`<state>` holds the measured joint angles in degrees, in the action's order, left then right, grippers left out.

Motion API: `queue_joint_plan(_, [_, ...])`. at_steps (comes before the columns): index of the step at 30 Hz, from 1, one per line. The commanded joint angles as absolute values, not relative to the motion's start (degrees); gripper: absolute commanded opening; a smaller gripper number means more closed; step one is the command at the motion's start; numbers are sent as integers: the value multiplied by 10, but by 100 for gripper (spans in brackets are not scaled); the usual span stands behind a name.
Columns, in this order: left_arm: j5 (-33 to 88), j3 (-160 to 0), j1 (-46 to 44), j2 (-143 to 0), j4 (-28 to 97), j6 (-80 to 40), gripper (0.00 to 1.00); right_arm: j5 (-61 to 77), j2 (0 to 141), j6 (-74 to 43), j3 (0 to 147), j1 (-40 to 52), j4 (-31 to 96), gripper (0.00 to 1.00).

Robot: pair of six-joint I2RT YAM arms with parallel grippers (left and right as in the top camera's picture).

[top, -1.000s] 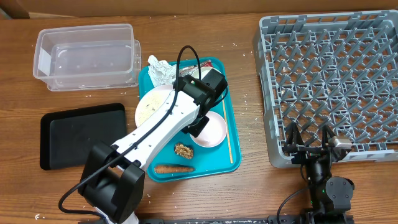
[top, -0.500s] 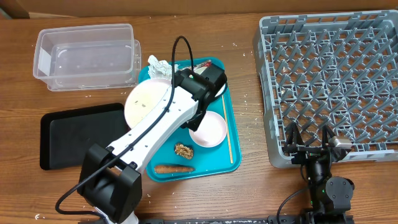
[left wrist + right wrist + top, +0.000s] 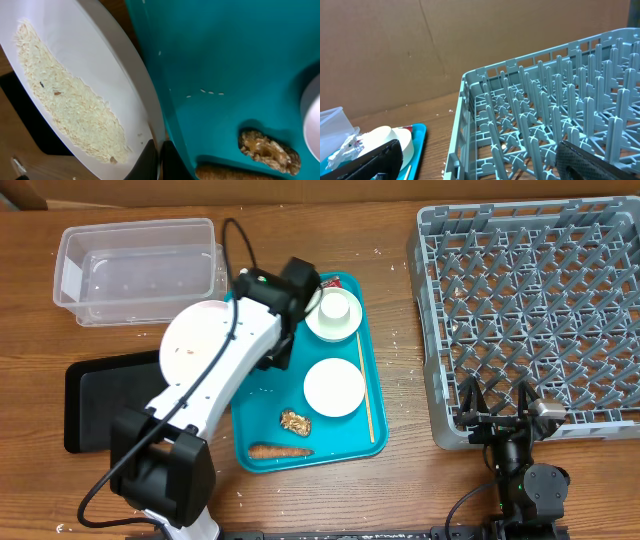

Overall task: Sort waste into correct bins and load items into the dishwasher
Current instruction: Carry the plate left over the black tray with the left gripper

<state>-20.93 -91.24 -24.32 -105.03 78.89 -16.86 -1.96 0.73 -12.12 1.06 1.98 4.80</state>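
Note:
My left gripper (image 3: 274,350) is shut on the rim of a white plate (image 3: 195,345) with rice stuck to it. It holds the plate tilted, above the left edge of the teal tray (image 3: 262,395) and the black tray (image 3: 105,400). In the left wrist view the fingers (image 3: 159,161) pinch the plate (image 3: 75,75) beside the teal tray (image 3: 225,55). On the tray are a white cup on a saucer (image 3: 335,310), a white bowl (image 3: 334,387), a food scrap (image 3: 295,421), a carrot (image 3: 278,451) and a chopstick (image 3: 367,395). My right gripper (image 3: 497,412) is open at the front edge of the grey dish rack (image 3: 530,310).
A clear plastic bin (image 3: 140,268) stands at the back left. A red wrapper (image 3: 336,280) lies at the tray's far end. The right wrist view shows the rack (image 3: 520,115), the white cup (image 3: 385,140) and crumpled clear plastic (image 3: 335,132).
My left gripper has lifted the white plate off the teal tray and carried it left, towards the black tray. The cup on its saucer is now uncovered. The right arm has not moved.

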Motion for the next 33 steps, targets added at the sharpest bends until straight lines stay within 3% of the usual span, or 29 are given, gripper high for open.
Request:
queue_joint_plan(1, [-188, -928, -204, -1037, 783, -185, 4, -27, 2, -119, 5, 22, 46, 100])
queue_joint_plan(10, [-48, -928, -82, -1009, 765, -148, 4, -27, 2, -119, 5, 22, 46, 100])
queue_joint_plan(23, [9, -928, -7, -912, 764, -126, 4, -27, 2, -119, 5, 22, 46, 100])
queue_joint_plan(33, [120, -906, 54, -910, 747, -73, 4, -27, 2, -119, 5, 22, 46, 100])
